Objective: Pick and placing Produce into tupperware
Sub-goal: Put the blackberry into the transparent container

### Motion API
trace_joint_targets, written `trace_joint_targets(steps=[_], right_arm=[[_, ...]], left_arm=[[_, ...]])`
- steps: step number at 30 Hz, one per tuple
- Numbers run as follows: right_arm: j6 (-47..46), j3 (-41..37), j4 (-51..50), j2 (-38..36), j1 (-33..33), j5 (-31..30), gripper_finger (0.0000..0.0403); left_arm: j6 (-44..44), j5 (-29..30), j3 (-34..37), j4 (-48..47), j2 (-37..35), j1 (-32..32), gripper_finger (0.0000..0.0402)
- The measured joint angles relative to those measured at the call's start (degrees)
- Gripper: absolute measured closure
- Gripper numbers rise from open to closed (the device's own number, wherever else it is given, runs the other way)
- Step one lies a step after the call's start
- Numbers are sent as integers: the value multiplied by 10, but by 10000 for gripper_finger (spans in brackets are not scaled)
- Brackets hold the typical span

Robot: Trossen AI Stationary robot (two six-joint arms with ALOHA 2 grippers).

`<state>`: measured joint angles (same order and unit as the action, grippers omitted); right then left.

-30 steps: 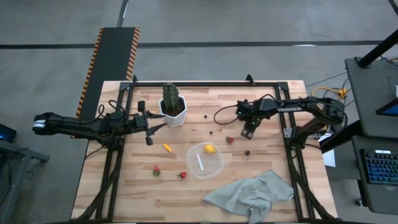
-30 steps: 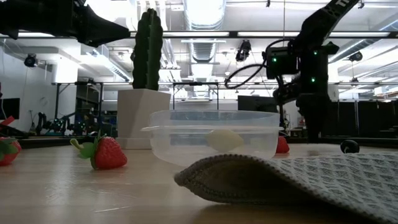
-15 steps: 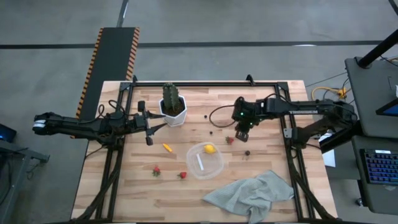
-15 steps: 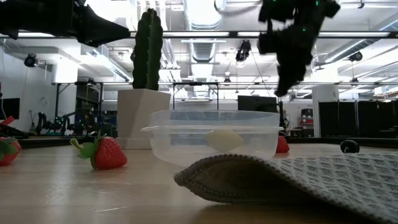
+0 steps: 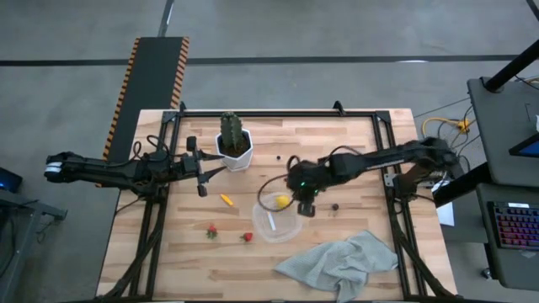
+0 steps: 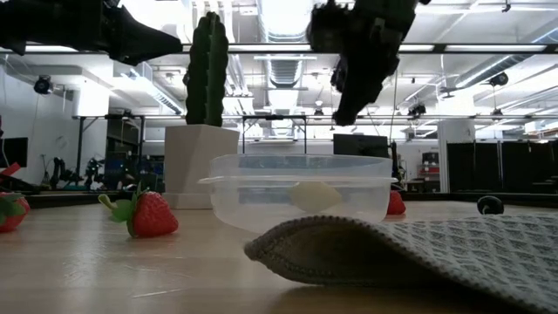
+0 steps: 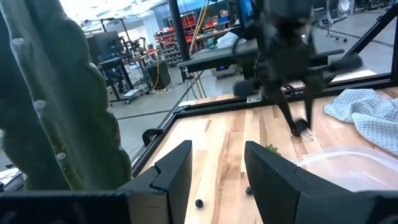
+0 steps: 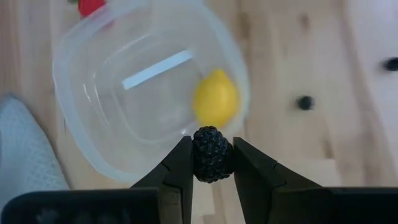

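The clear tupperware (image 5: 278,219) sits on the wooden table with a yellow lemon (image 8: 215,98) lying in it. My right gripper (image 8: 212,144) hangs above the tupperware's rim (image 5: 296,220), on the side toward the table's right edge, shut on a dark bumpy berry (image 8: 212,163). Two strawberries (image 5: 211,229) (image 5: 247,237) and an orange carrot piece (image 5: 226,199) lie to the tupperware's left. Loose dark berries (image 5: 335,205) (image 5: 279,156) rest on the table. My left gripper (image 5: 202,172) waits open beside the cactus (image 5: 233,131). My right gripper pinches the dark berry by its two opposite sides (image 8: 198,155) between its two fingers. The fingers slant steeply down from the table's right side. The berry is lifted clear, above the tupperware's rim.
A white pot (image 5: 236,155) holds the cactus at the far left of centre. A grey-green cloth (image 5: 341,263) lies crumpled at the near right, just in front of the tupperware in the low view. Another strawberry (image 6: 396,203) sits behind the tupperware's right side.
My right gripper has risen from the table and swung toward the table's left and near edges, from right of the tupperware to over its rim, rolling as it went. It has stayed shut on the dark berry, now lifted clear.
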<state>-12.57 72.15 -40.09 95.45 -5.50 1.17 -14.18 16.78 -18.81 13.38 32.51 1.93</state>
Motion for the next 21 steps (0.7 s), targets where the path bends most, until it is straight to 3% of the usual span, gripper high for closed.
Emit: trace_joint_targets(steps=[8,21], right_arm=[[1,53,0,89,-31,2,324],[6,66,6,145,-40,3,324]], left_arm=[[2,0,0,-2,1,0,267],[2,0,0,-3,0,0,267]])
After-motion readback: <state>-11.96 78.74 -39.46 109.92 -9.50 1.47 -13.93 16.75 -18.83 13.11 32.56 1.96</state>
